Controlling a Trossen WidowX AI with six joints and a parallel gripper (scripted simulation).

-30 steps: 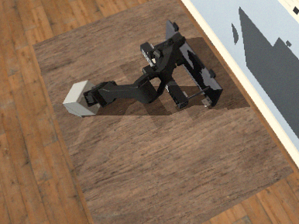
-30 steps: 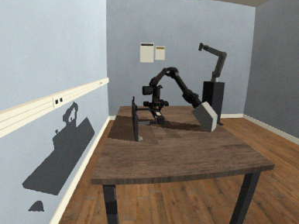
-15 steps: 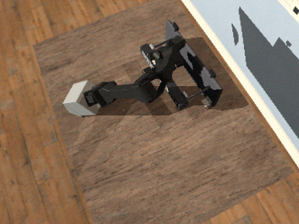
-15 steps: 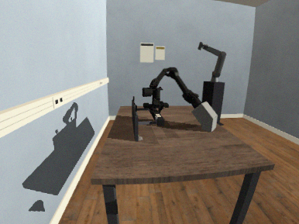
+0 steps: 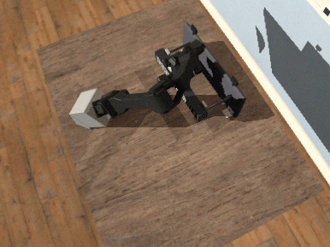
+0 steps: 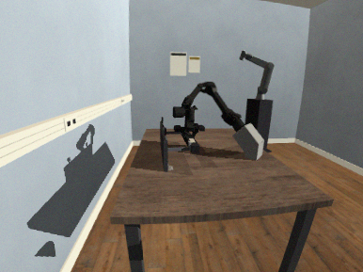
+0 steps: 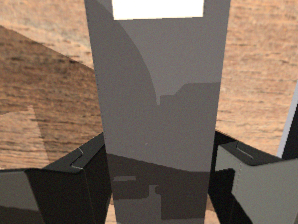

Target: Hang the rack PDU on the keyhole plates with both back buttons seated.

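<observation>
The rack PDU (image 7: 160, 110) is a long grey bar that fills the middle of the wrist view. It runs away from the camera over the wooden table. My gripper (image 7: 155, 131) is shut on it, with a black finger on each side. In the top and exterior views the PDU (image 5: 194, 106) (image 6: 192, 142) hangs low over the table beside a dark upright panel (image 5: 215, 72) (image 6: 164, 149) at the table's wall side. My gripper (image 5: 184, 82) (image 6: 189, 130) stands on the arm's side of that panel. The keyhole plates and the buttons are too small to make out.
The arm's grey base box (image 5: 85, 108) (image 6: 249, 142) sits on the table away from the wall. A second dark arm on a black pedestal (image 6: 259, 114) stands behind the table. The blue wall (image 6: 61, 98) runs close along the panel's side.
</observation>
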